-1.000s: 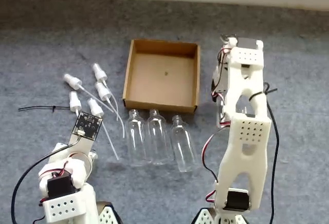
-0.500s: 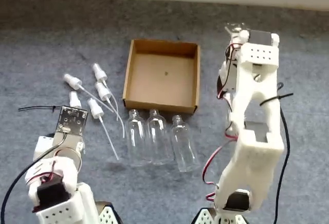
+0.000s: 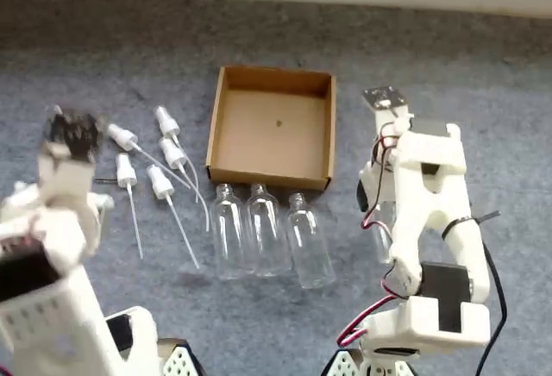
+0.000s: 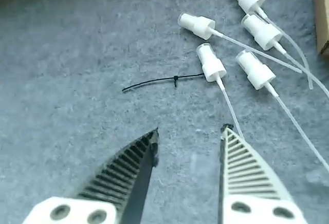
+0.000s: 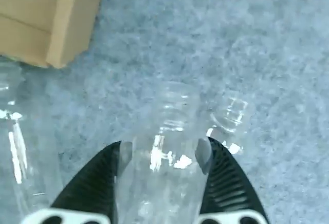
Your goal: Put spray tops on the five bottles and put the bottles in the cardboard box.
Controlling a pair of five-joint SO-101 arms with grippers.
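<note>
From the high view the right arm (image 3: pixel 423 221) is covering most of what's under it, so the wrist view is doing the work here. The right gripper (image 5: pixel 162 147) is closing around a clear bottle (image 5: pixel 165 124), fingers pressing on both sides, neck pointing away from the arm. A second bottle (image 5: pixel 230 112) is lying just beside it, with part of it hiding behind a finger.

Count-wise that's five bottles. Those two, plus a row of three bottles (image 3: pixel 263 229) lying side by side on the grey carpet (image 4: pixel 77 39), necks pointing at the cardboard box (image 3: pixel 272 134), long axes running toward it.

Five spray tops (image 4: pixel 254 70) are lying left of the box, tubes trailing toward the bottles, some running off frame.

The left gripper (image 4: pixel 190 134) is hanging part open, holding nothing, near a black cable tie (image 4: pixel 164 81).
</note>
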